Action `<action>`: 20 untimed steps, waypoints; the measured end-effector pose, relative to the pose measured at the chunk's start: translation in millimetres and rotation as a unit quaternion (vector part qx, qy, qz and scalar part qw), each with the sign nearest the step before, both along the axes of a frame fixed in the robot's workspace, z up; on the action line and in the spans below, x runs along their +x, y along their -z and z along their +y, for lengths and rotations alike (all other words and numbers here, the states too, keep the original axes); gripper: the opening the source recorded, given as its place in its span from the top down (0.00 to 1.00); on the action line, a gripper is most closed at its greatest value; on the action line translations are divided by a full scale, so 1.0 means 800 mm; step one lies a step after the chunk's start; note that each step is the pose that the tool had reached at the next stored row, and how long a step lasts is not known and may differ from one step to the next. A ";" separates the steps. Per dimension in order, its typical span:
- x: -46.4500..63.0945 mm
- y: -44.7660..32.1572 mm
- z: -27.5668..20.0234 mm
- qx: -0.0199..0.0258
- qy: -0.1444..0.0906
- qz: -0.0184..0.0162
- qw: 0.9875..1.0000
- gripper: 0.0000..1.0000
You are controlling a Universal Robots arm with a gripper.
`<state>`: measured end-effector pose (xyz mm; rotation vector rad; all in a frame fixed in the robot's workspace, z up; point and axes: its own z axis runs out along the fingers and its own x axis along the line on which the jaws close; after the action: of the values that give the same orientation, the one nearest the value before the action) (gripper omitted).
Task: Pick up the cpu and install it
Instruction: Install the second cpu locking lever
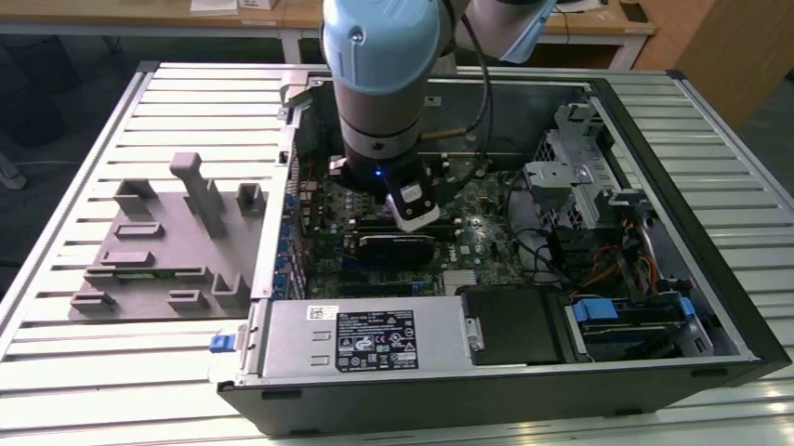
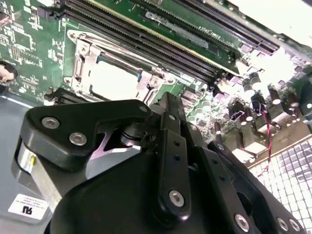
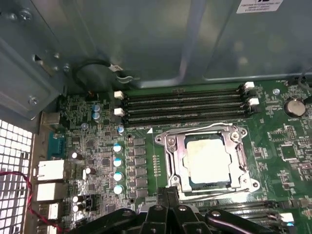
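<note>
cpu [image 3: 208, 162] flat in its socket, metal top facing up, fingers [image 3: 168, 204] apparently pressed together just beside it

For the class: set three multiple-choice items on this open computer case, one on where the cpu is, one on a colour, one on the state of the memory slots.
1. Where does the cpu lie?
A. In the metal socket frame on the motherboard
B. On the grey fixture tray
C. On the power supply

2. What colour is the fixture tray beside the case?
A. Blue
B. Grey
C. Yellow

3. How are the memory slots next to the socket?
A. All filled
B. Covered by a heatsink
C. Empty

Key: 1 A, the first wrist view shows the silvery chip inside the socket frame; 2 B, the exterior view shows it grey on the table; 3 C, the black slots hold no modules.
</note>
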<state>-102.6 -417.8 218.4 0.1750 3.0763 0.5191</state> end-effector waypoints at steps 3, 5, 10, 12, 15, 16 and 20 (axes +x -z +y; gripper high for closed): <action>0.004 0.0001 0.0055 -0.005 0.000 0.000 1.000 0.89; 0.006 0.0001 0.0079 -0.013 0.000 0.000 1.000 0.89; 0.009 0.0001 0.0147 -0.042 0.000 0.000 0.999 0.89; 0.012 0.0002 0.0182 -0.051 0.000 0.000 0.999 0.89; 0.017 0.0007 0.0263 -0.055 0.000 0.000 0.998 0.89; 0.019 0.0010 0.0298 -0.056 0.000 0.000 0.998 0.89; 0.028 0.0024 0.0433 -0.058 0.000 0.000 0.998 0.89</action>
<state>-80.4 -383.2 216.5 0.1735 3.0946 0.3400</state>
